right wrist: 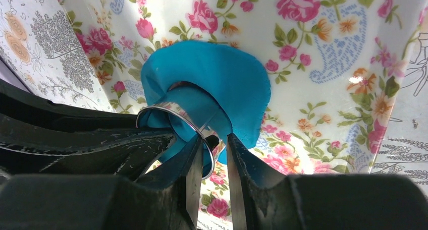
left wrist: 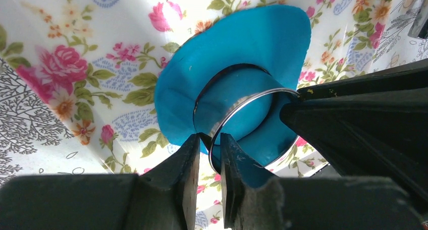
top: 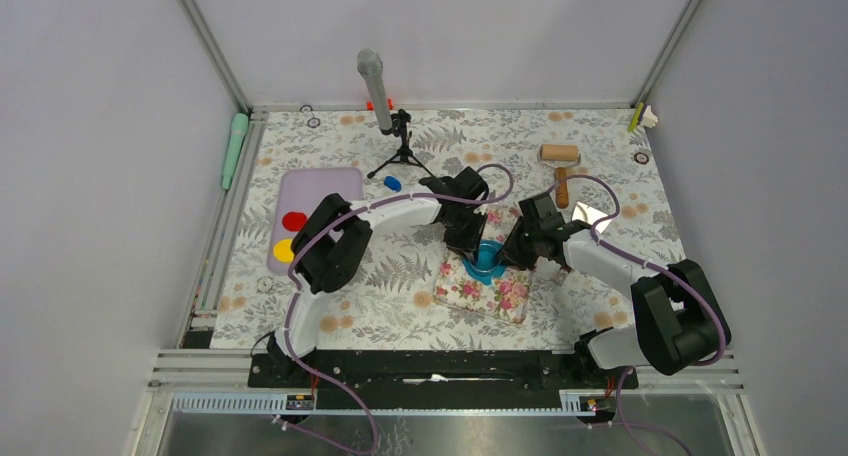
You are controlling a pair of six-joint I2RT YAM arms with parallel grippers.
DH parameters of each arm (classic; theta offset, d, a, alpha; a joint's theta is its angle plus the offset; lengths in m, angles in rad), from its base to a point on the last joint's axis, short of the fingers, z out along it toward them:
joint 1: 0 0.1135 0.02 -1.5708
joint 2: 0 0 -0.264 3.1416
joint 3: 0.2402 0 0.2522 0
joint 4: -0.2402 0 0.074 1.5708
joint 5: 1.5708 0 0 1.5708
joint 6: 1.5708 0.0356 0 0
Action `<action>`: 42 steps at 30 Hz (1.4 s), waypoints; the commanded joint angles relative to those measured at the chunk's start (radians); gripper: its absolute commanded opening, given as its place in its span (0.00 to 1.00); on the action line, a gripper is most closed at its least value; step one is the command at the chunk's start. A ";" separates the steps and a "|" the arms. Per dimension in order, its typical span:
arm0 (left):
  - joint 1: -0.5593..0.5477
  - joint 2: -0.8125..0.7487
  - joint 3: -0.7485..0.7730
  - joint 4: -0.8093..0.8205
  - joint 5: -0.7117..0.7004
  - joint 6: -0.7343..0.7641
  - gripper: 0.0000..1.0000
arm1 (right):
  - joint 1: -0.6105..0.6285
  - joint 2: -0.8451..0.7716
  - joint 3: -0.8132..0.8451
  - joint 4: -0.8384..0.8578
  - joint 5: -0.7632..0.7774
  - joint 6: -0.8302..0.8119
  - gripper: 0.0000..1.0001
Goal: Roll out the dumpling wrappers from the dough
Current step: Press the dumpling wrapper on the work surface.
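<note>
While straddling the rim of the metal ring (left wrist: 247,103) in the dough (left wrist: 252,38), left gripper (left wrist: 209,144) and right gripper (right wrist: 214,144) narrowly parted; clamped or loose, cannot tell.

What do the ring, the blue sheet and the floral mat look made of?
The ring cutter: likely polished metal, thin rim with mirror glints. The dough: soft matte blue clay, it lies in a flat sheet under the ring. The floral mat: probably smooth printed plastic or coated cloth, faint sheen.
</note>
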 commanded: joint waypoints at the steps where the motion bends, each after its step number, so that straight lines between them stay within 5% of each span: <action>1: -0.012 0.033 -0.037 -0.134 -0.060 0.015 0.21 | -0.015 -0.012 0.018 -0.022 0.046 -0.005 0.30; 19: -0.010 -0.104 -0.030 -0.121 -0.214 -0.017 0.23 | -0.015 -0.052 0.056 -0.049 0.066 -0.006 0.30; 42: -0.010 -0.168 0.032 -0.138 -0.161 -0.015 0.34 | -0.015 -0.061 0.100 -0.086 0.043 -0.092 0.39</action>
